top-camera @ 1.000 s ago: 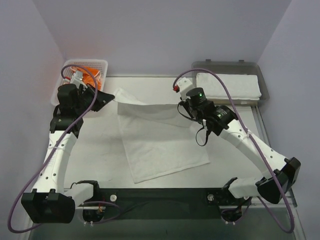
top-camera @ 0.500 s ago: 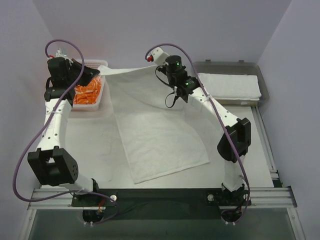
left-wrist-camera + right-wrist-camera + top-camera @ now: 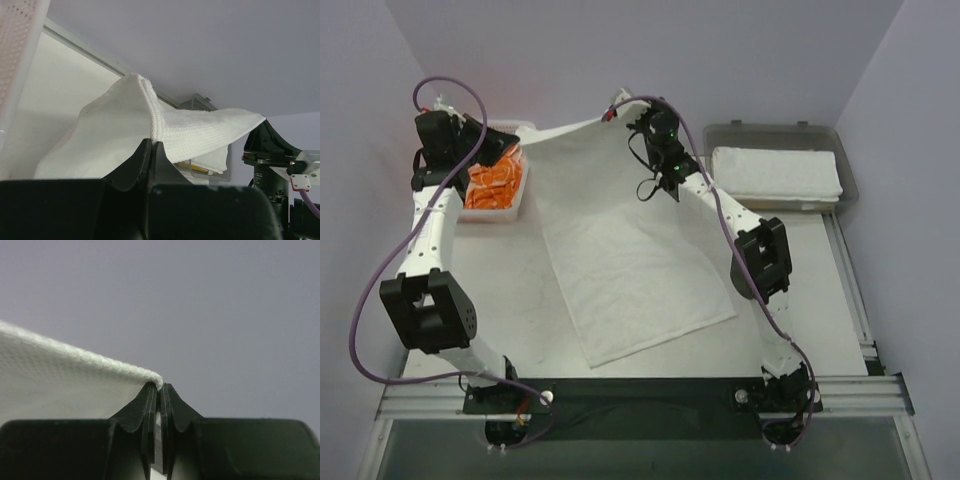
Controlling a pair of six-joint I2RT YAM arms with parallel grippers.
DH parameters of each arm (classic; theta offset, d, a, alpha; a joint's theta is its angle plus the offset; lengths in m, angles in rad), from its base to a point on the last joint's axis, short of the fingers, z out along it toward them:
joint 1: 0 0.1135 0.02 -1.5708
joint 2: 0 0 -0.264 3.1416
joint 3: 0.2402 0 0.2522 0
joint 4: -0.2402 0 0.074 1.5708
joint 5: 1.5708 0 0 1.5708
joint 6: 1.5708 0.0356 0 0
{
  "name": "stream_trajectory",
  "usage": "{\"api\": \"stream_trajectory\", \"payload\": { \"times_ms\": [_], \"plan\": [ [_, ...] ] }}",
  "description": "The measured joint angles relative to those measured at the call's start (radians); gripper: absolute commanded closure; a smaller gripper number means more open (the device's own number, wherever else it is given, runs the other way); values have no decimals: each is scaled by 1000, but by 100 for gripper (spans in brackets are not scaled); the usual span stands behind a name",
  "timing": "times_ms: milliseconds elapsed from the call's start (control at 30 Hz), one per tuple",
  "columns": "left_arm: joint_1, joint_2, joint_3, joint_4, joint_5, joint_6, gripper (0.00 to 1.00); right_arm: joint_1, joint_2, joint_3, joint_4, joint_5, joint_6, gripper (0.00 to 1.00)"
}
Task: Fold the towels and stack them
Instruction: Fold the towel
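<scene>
left gripper (image 3: 151, 146): jaws pinched tight on one far corner of the white towel (image 3: 630, 250), up off the table (image 3: 510, 285) right above the basket

right gripper (image 3: 160, 388): same deal, clamped on the other far corner, raised near the back wall

white towel: far edge strung through the air between the two grippers, near half lying flat mid-table

folded white towel (image 3: 775, 172): sitting in the grey tray (image 3: 770, 127), back right

orange towel (image 3: 492, 182): bunched up in the white mesh basket (image 3: 495, 214), back left
</scene>
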Motion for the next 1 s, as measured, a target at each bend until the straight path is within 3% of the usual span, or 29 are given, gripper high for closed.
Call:
{"api": "stream_trajectory", "payload": {
  "times_ms": [333, 767, 900, 1000],
  "plan": [
    [10, -31, -2, 35, 50, -2, 100, -5, 13, 91, 147, -61, -34, 99],
    [18, -77, -17, 66, 71, -6, 100, -24, 13, 72, 185, -121, -53, 99],
    [18, -99, -71, 79, 81, -15, 100, -26, 10, 5, 220, -120, -60, 100],
    [18, -132, -146, 84, 89, -23, 100, -26, -10, -136, 264, -111, -74, 100]
  ]
}}
